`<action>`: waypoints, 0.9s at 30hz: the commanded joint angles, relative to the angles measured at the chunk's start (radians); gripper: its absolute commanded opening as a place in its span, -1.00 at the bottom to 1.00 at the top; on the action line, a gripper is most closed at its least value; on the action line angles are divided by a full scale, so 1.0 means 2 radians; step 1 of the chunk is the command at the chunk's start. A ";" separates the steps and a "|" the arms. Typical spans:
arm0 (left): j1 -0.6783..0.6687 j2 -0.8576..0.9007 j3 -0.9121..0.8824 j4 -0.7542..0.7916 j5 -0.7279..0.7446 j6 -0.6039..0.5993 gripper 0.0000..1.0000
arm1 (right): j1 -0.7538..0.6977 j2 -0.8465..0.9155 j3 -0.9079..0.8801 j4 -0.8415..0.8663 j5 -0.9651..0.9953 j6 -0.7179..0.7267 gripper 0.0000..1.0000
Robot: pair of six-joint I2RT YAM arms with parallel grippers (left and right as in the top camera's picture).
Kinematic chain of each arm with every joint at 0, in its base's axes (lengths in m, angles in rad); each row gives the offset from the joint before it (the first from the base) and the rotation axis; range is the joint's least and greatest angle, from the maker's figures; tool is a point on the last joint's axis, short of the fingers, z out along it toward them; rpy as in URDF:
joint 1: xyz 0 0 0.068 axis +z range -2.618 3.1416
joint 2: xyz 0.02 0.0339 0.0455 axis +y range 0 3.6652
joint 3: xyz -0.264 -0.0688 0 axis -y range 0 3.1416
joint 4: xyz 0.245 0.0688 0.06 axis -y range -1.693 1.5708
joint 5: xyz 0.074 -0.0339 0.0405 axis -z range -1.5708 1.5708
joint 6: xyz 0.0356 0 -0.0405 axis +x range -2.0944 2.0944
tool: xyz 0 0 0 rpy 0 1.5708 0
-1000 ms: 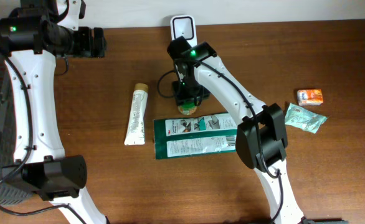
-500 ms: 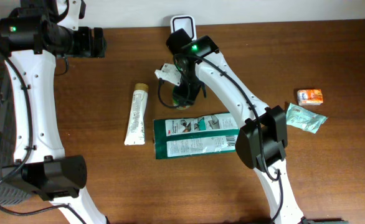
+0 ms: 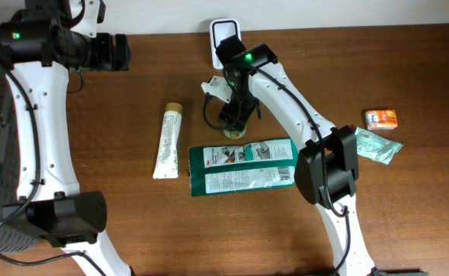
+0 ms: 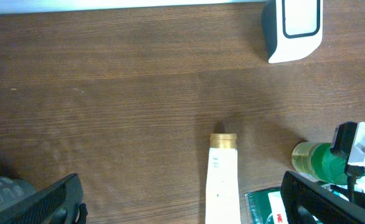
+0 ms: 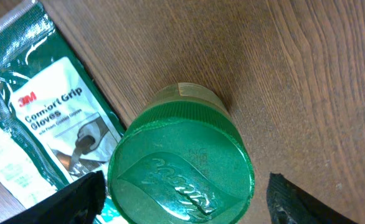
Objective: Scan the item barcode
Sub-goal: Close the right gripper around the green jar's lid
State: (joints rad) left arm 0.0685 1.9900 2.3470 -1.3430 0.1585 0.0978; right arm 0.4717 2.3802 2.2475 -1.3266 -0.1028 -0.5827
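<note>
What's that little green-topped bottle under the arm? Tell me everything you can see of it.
The bottle is small, with a round green plastic lid bearing an embossed logo and a pale yellowish body below. It seems to stand upright on the wooden table, beside the glove pack. The right gripper hangs open over it, a finger on each side, not gripping.

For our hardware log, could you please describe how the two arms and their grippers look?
Both arms have white links and black joint housings: left arm, right arm. Each carries a lit green light and a thin black cable. The gripper fingers are black.
</note>
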 commanded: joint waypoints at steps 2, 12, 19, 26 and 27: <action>0.000 -0.004 0.002 0.001 0.005 0.009 0.98 | 0.000 0.000 0.000 0.002 -0.011 0.012 0.99; 0.000 -0.004 0.002 0.001 0.005 0.009 0.98 | -0.001 0.000 -0.021 0.031 -0.023 0.011 0.97; 0.000 -0.004 0.002 0.001 0.005 0.008 0.98 | -0.001 0.000 -0.041 0.047 -0.021 0.011 0.90; 0.000 -0.004 0.002 0.001 0.005 0.008 0.98 | -0.001 0.000 -0.041 0.056 -0.020 0.011 0.49; 0.000 -0.004 0.002 0.001 0.005 0.009 0.98 | -0.001 0.000 -0.041 0.056 -0.020 0.011 0.45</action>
State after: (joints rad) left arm 0.0685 1.9900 2.3470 -1.3430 0.1585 0.0978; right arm 0.4717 2.3802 2.1704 -1.2179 -0.1333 -0.5606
